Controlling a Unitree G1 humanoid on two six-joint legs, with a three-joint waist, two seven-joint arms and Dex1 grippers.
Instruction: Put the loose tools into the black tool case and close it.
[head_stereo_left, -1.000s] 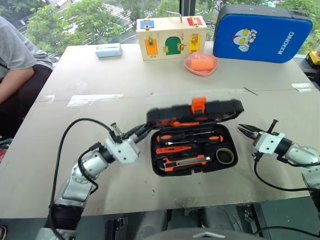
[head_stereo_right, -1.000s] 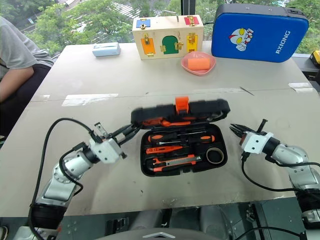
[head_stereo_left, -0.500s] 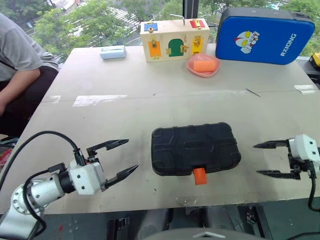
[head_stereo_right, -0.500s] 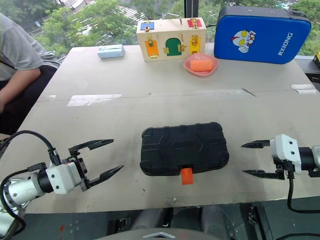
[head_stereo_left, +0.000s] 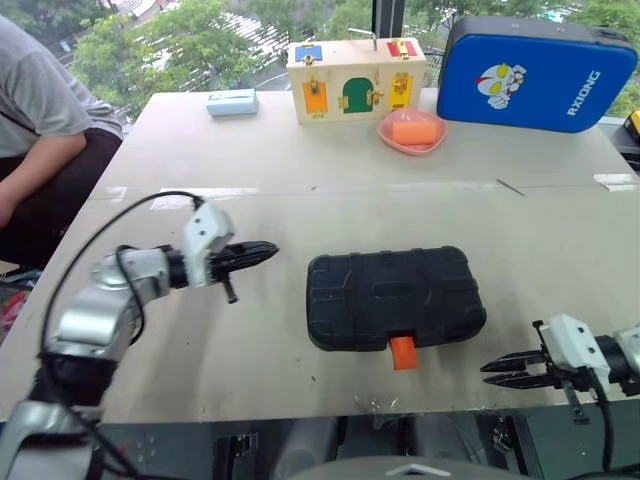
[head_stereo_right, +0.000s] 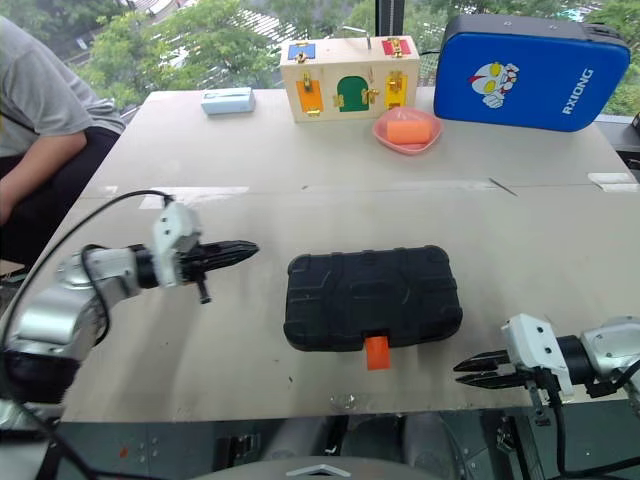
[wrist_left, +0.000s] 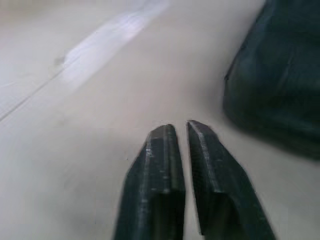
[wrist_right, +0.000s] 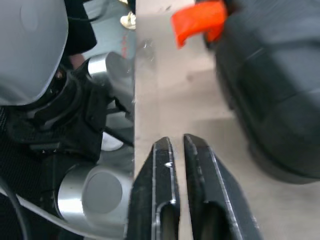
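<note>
Black tool case (head_stereo_left: 395, 298) lid down, flat on the surface (head_stereo_left: 300, 210); both tools closed and empty.

Case lies at the near middle of the surface, its orange latch (head_stereo_left: 402, 352) sticking out toward the near edge. Left tool (head_stereo_left: 268, 248) hangs to the case's left, fingers pressed together, tips pointing at the case, apart from it. Right tool (head_stereo_left: 487, 373) sits at the near edge by the case's right corner, fingers together, holding nothing.
</note>
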